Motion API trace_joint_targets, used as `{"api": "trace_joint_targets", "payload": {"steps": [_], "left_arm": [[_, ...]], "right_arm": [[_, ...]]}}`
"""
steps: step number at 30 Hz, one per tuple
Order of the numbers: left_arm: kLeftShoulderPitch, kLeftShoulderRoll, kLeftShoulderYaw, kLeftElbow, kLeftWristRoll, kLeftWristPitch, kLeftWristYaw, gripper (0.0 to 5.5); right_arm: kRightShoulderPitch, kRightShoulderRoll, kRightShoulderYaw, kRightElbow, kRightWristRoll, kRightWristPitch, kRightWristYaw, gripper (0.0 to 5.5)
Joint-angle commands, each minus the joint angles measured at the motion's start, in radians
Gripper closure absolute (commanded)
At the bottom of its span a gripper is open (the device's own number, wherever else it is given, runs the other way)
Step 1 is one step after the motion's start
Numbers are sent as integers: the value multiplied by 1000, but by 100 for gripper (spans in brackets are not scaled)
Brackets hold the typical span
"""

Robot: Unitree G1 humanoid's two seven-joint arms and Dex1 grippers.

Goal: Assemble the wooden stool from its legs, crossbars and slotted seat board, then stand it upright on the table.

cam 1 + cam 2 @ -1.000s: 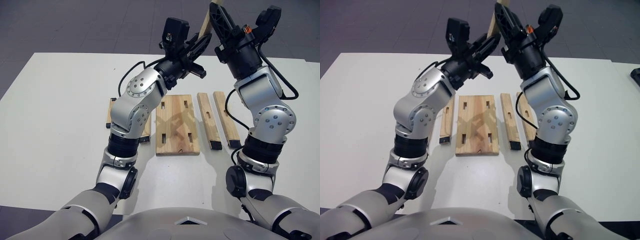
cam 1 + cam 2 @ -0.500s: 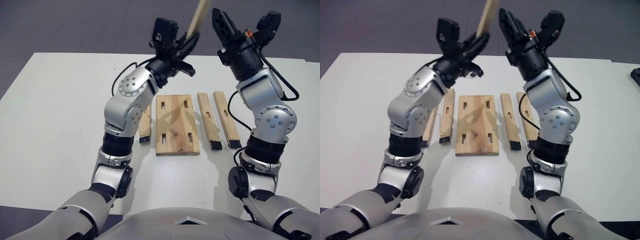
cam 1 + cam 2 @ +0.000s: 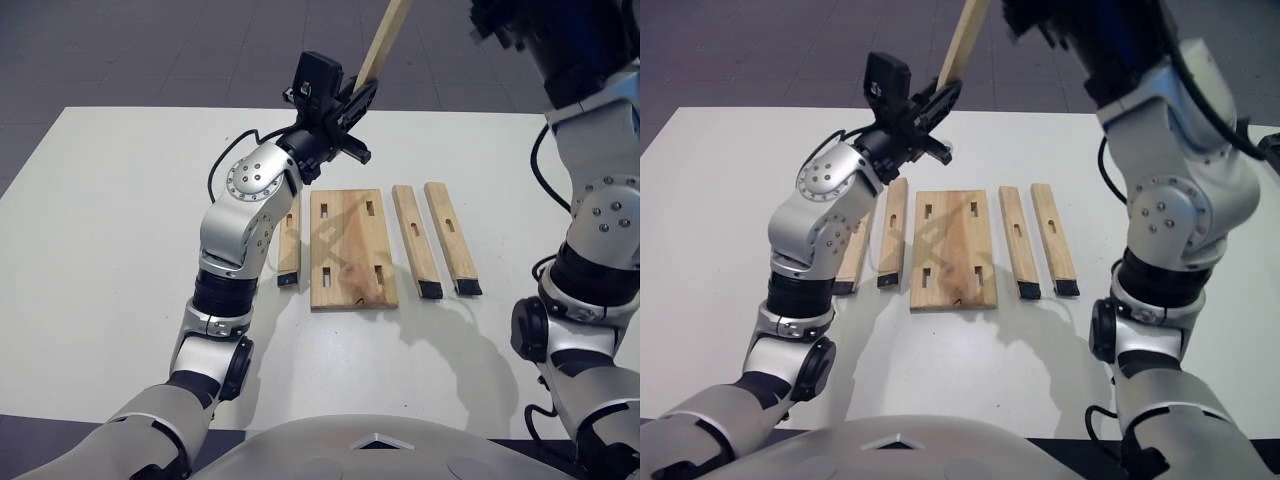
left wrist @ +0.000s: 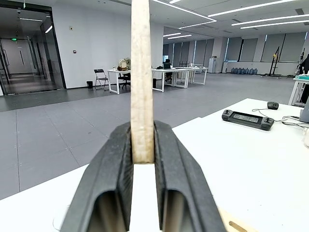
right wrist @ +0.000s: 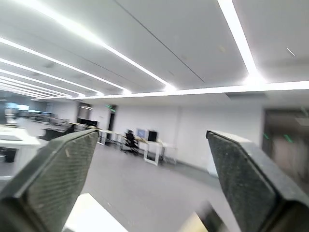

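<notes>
The big white table [image 3: 100, 250] lies under both arms. The slotted seat board [image 3: 352, 248] lies flat on it, below the left gripper [image 4: 142, 133] and a bit nearer the robot. One pair of legs [image 3: 434, 252] lies just beside the board on the right gripper's side. A second pair of legs [image 3: 872, 245] lies under the left arm. The left gripper is up in the air. It squeezes the low end of a thin wooden bar [image 3: 385, 40], which points up and away from it. The right gripper [image 5: 152, 140] is higher up, with its fingers wide apart and nothing between them.
</notes>
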Motion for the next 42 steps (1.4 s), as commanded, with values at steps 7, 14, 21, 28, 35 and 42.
{"api": "trace_joint_targets", "payload": {"steps": [7,14,21,28,35,42], "left_arm": [[15,-3,-32,-44,23,-10,-13,507],[6,-9,-4,-83,6,-13,-8,508],[6,-22,14,-77,-4,-17,-9,548],[17,7,108,-59,-31,8,15,548],[-60,49,381,-43,-220,82,101,479],[-24,54,364,-68,-223,78,121,368]], "right_arm": [[-193,3,263,683,-542,-266,-15,10],[-77,-52,274,796,-678,-290,29,10],[-6,-6,157,679,-596,-240,43,10],[73,9,68,555,-483,13,78,10],[228,-12,302,463,-516,-2,318,10],[191,-42,525,589,-605,-136,643,10]]}}
